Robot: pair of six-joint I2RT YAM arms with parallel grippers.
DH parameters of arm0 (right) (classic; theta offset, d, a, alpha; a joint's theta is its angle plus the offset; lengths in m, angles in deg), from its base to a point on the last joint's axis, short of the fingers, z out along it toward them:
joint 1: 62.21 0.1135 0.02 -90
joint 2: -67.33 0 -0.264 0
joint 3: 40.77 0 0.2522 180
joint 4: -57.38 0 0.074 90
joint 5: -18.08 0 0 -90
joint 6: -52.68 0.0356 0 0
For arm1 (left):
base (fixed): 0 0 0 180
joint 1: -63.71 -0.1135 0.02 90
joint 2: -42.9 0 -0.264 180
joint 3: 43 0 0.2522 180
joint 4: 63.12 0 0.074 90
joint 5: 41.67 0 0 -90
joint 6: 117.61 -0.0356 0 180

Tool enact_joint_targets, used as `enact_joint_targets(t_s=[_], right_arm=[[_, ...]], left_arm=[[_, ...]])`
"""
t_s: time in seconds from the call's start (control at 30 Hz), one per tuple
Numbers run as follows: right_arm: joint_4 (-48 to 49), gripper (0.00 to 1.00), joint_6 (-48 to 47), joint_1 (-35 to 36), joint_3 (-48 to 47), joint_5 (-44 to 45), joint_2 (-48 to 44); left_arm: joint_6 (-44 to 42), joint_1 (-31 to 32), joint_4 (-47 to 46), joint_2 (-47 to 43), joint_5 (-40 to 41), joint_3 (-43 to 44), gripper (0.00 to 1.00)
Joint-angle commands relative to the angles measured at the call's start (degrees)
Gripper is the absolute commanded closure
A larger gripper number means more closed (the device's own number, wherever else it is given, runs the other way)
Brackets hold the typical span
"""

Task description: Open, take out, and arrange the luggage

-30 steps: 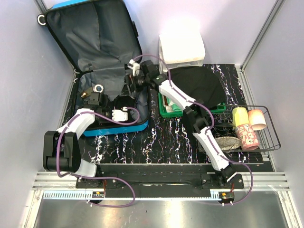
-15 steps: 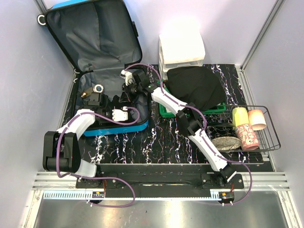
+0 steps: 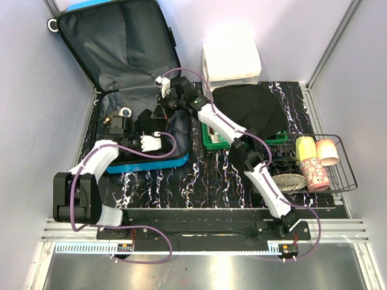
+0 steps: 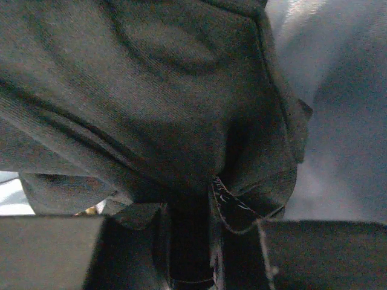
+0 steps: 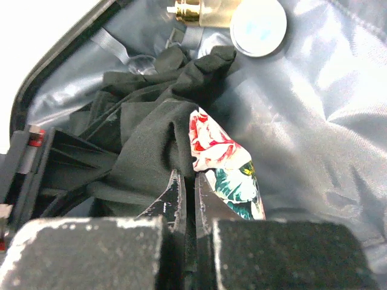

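The blue luggage [image 3: 151,163] lies open at the left, its grey-lined lid [image 3: 121,48] leaning on the back wall. A crumpled black garment [image 5: 145,151] lies inside, with a floral fabric [image 5: 224,157] showing beside it. My right gripper [image 5: 186,181] is shut on a fold of that black garment, and in the top view the right gripper [image 3: 164,107] is over the case's back right part. My left gripper [image 4: 190,241] is shut on black cloth [image 4: 151,90] that fills its view; from above the left gripper [image 3: 133,134] is inside the case.
A gold-capped bottle [image 5: 199,9] and a round white lid [image 5: 259,25] lie in the case's far corner. A white drawer organiser [image 3: 231,60] stands behind a green tray [image 3: 211,140] draped with black cloth [image 3: 251,109]. A wire basket [image 3: 338,181] at right holds cups.
My right gripper went from open to shut on the black garment's fold and shifted a little left. The left gripper moved slightly back with its cloth.
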Motion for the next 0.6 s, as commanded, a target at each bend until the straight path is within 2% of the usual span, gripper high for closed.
enact_joint_targets(t_s=[0.0,0.33,0.57], right_arm=[[7.41,1.0,2.17,-2.65,1.13,-1.1,-9.05],[7.94,1.0,2.96,-5.9,-2.38,2.06,-12.75],[7.68,1.0,3.14,-8.45,-2.56,3.21,-15.91]], left_arm=[[0.83,-0.85,-2.86,-2.48,-0.29,1.85,1.0],[8.04,-1.64,-1.89,-3.63,-4.59,9.85,1.0],[14.54,-1.47,0.22,-2.66,-9.6,21.18,1.0]])
